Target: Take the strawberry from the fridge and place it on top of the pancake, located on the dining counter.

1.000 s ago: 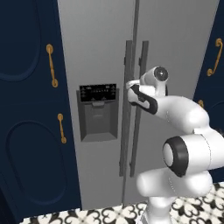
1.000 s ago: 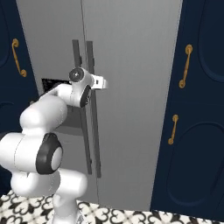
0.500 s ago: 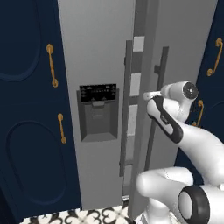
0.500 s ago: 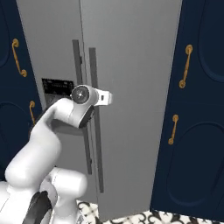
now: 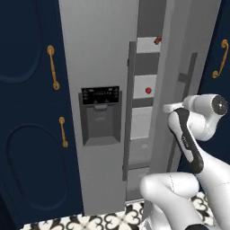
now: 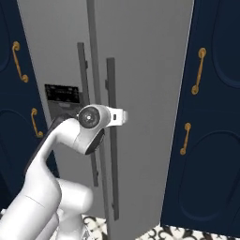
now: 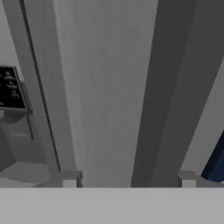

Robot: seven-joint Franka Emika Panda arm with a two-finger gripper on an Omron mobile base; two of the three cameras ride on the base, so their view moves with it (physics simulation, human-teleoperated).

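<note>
Fridge point(image 5: 96, 54) right door point(image 5: 188, 49) swung partly open, left door with black dispenser panel point(image 5: 101, 96) shut. Gap between them shows grey shelves point(image 5: 144, 102) inside. Navy cabinets point(image 5: 27, 134) with gold handles point(image 5: 53, 67) flank the fridge on both sides; patterned tile floor point(image 5: 112, 220) below.

Obstructions: the open door's vertical bar handle point(image 5: 185, 94) and the door edge stand between the arm and the shelf gap. The left door's long bar handle point(image 5: 129, 112) runs beside the gap on the other side.

Strawberry point(image 5: 148, 90): small red dot on a middle shelf inside the fridge, seen through the gap in left base view. A second small brownish-orange item point(image 5: 157, 40) sits on a higher shelf. Strawberry lies behind the door plane, up and to the left of the pincer in that view, well apart from it.

Pincer point(image 7: 129, 177): outside the fridge at the right door's handle. In hand view the two finger tips point(image 7: 70, 178) stand wide apart with the door face and the dark handle bar point(image 7: 164, 87) between and beyond them. Open, gripping nothing; contact with the bar can't be told.
</note>
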